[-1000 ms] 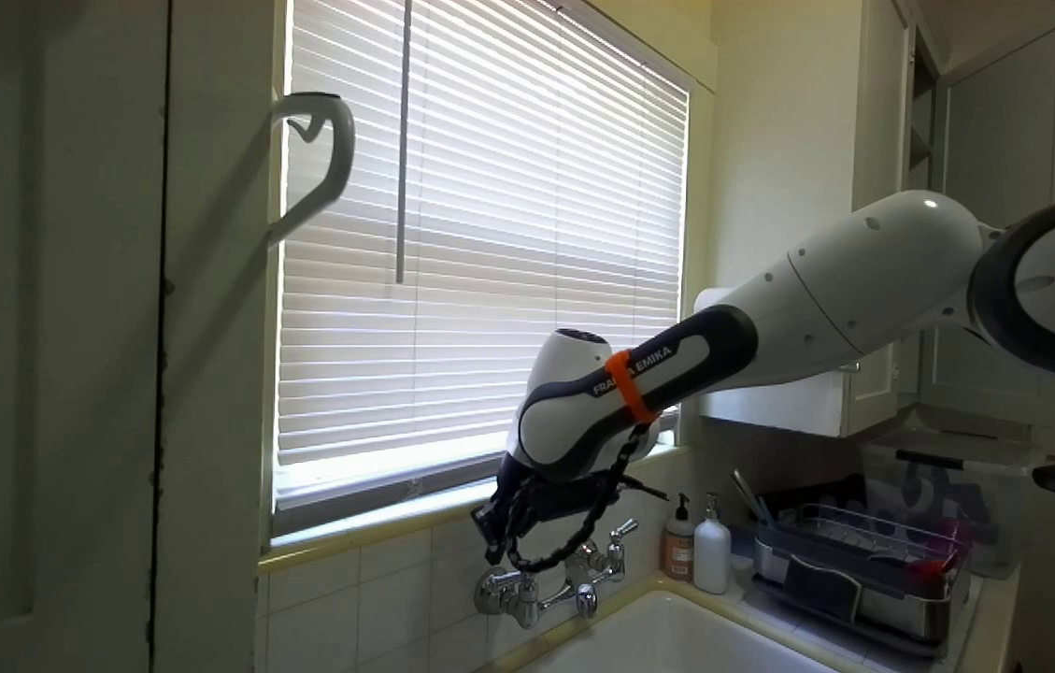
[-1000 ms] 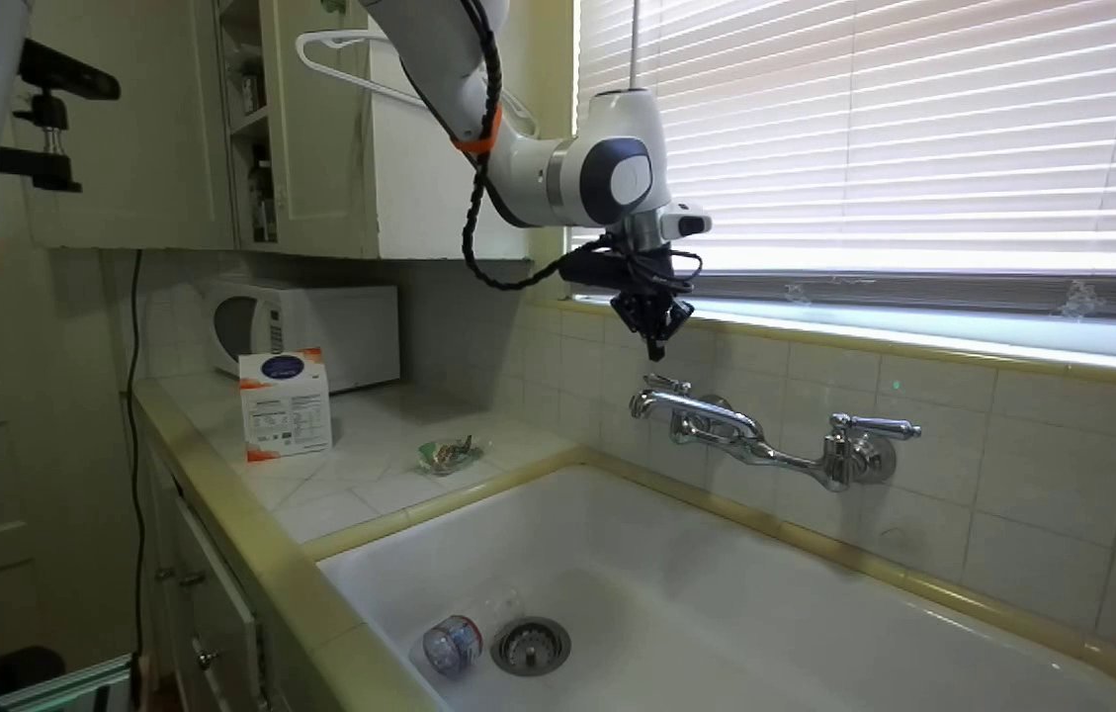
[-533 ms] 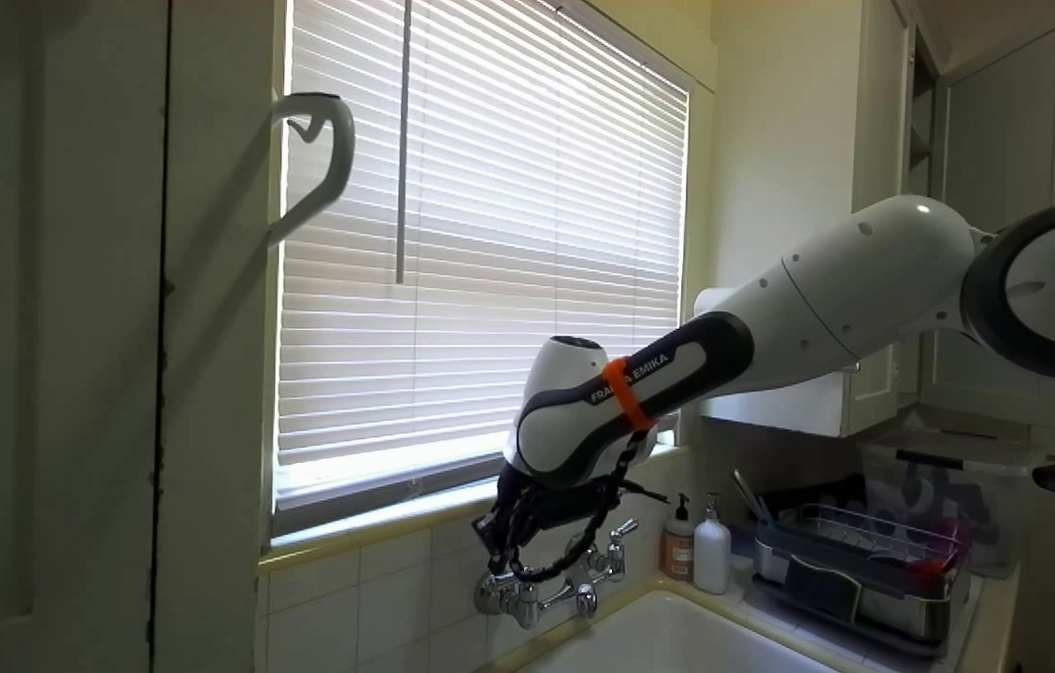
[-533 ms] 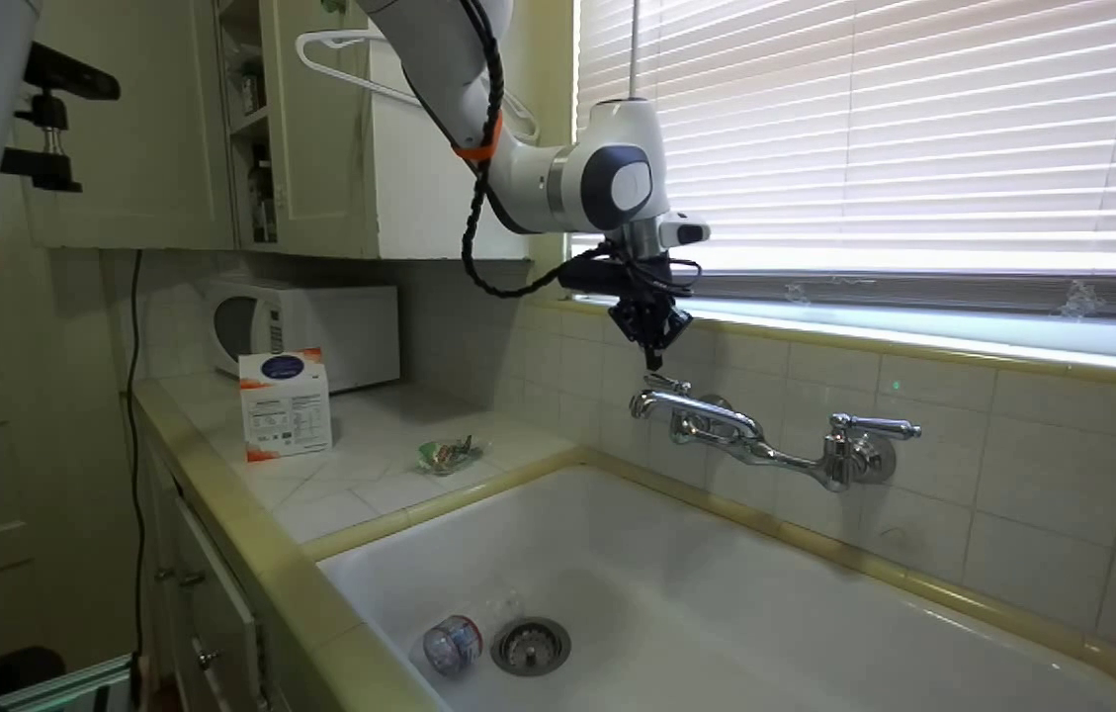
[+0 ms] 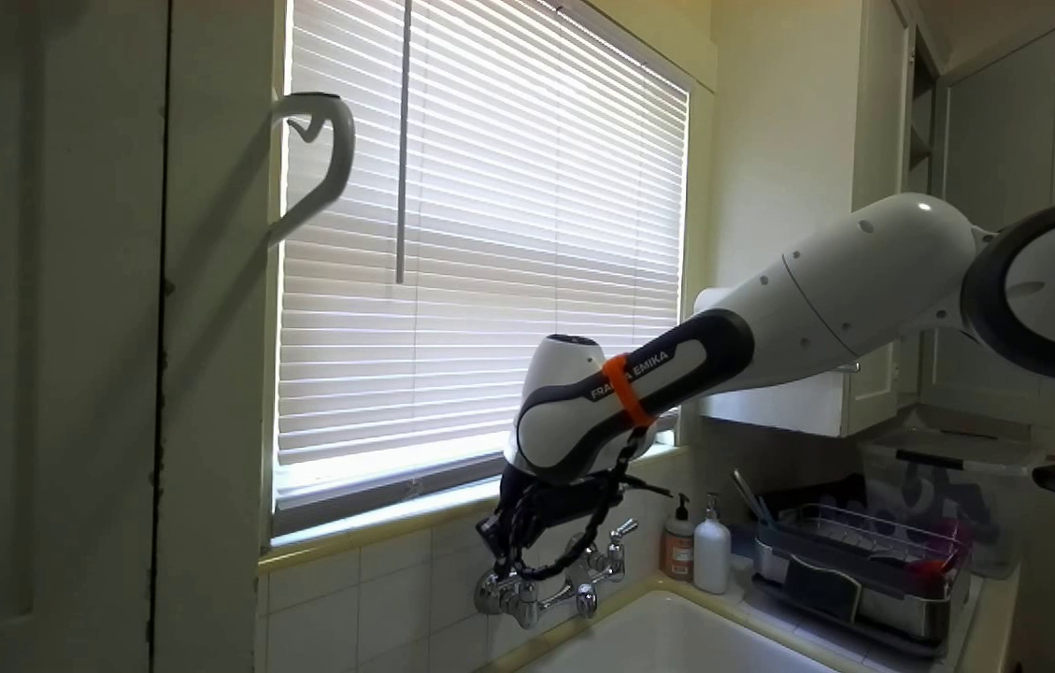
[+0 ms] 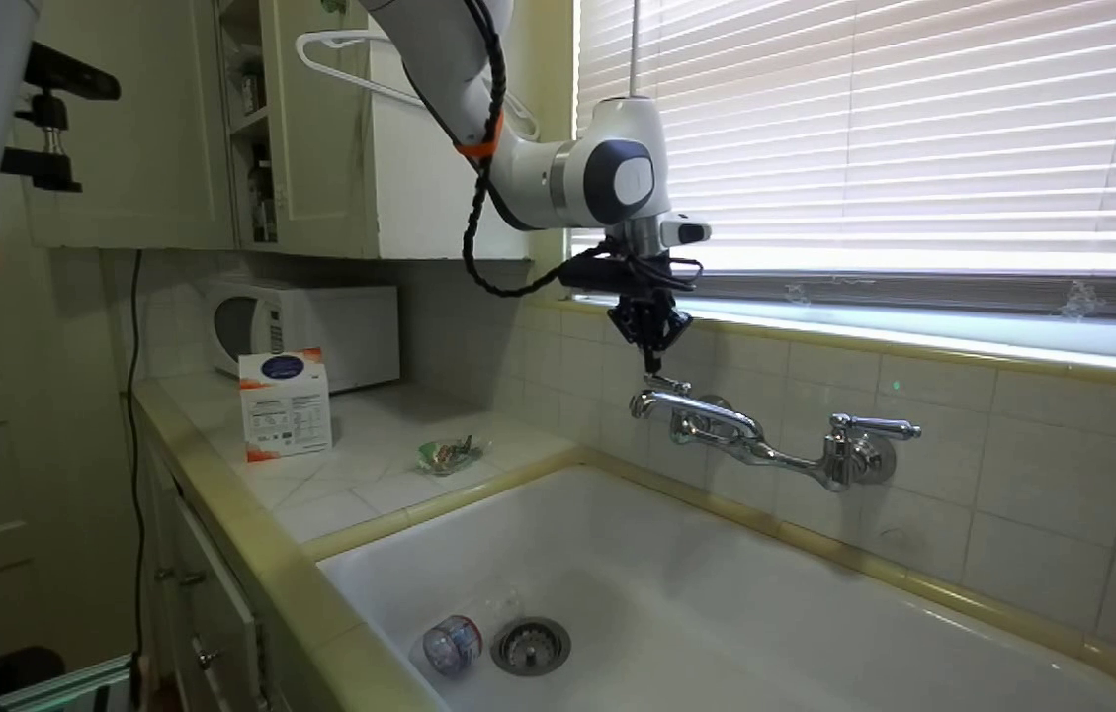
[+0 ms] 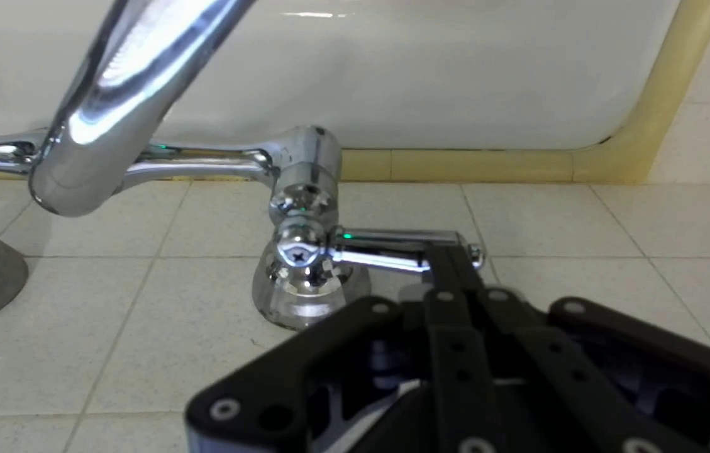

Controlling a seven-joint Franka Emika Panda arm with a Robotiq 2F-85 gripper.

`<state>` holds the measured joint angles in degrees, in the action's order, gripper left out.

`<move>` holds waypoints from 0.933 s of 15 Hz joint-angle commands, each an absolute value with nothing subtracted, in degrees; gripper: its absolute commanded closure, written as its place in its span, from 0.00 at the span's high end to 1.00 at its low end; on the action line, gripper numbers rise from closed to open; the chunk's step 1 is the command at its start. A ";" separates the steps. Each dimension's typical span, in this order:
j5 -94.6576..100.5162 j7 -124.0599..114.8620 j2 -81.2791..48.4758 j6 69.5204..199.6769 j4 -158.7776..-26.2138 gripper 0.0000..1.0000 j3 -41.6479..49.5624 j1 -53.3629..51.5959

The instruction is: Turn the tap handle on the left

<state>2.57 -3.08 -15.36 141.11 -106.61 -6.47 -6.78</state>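
Note:
The tap handle (image 7: 386, 245) is a short shiny chrome lever, pointing right from its hub in the wrist view. It also shows in an exterior view (image 6: 670, 384). My gripper (image 7: 453, 253) has its two black fingers together, with nothing between them. The fingertips overlap the lever near its outer end in the wrist view. In an exterior view the gripper (image 6: 652, 366) points down with its tips right at the top of the handle; I cannot tell whether they touch. The twin handle (image 6: 879, 427) is at the far side of the chrome spout (image 6: 706, 410).
The tiled wall (image 6: 1042, 465) and window sill (image 5: 377, 533) are close behind the gripper. The white sink (image 6: 765, 593) lies below, with a plastic bottle (image 6: 453, 645) in it. Soap bottles (image 5: 712, 551) and a dish rack (image 5: 854, 579) stand on the counter. A box (image 6: 286, 405) stands there too.
My gripper has moved down a little, from just above the tap handle to right at its top. In the last half second it has hardly moved. The handle has not visibly turned.

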 commanded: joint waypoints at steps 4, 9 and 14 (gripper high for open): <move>6.43 -6.42 -16.22 144.88 -105.80 0.00 -4.68 -8.25; 7.99 -7.39 -18.40 148.59 -105.94 0.00 -4.31 -8.85; 7.41 -6.86 -19.15 147.06 -105.50 0.00 -4.15 -9.31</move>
<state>6.83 -5.74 -18.62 148.75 -106.26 -4.94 -8.39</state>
